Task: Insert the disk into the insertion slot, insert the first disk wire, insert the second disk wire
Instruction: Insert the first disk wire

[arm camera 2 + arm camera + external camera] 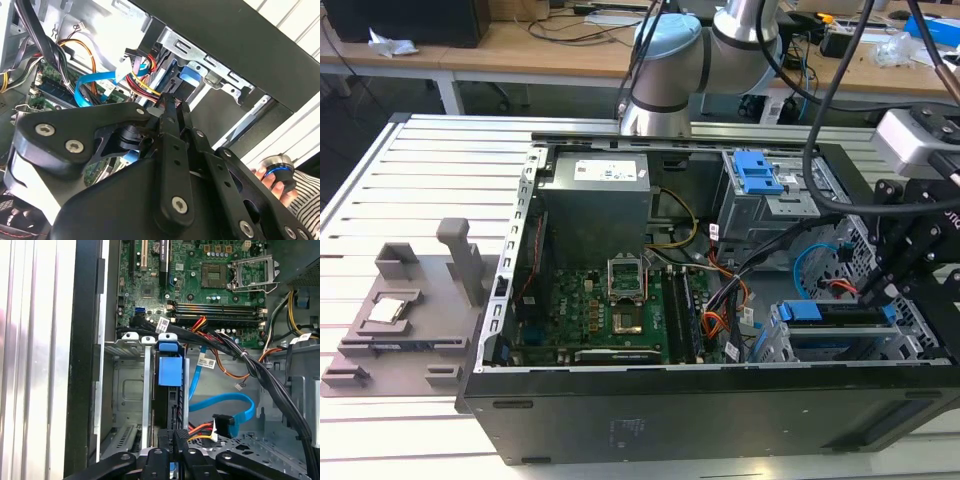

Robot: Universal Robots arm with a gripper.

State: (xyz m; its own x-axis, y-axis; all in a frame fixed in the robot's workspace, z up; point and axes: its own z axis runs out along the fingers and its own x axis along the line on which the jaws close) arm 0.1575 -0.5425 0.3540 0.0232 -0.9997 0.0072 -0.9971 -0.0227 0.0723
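Since the disk (169, 371) sits in the insertion slot (125, 390), your hand (176, 434) (pinched narrow) holds the red and yellow wire's plug at the disk's end.

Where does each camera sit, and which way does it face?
Exterior view: off the arm, looking down into the computer case; arm and gripper show.
First wrist view: on the wrist, facing past the gripper to the disk in the insertion slot, motherboard beyond.
Second wrist view: on the wrist, facing along the gripper toward the disk; a person's hand shows.
Shared: gripper and disk in both wrist views.
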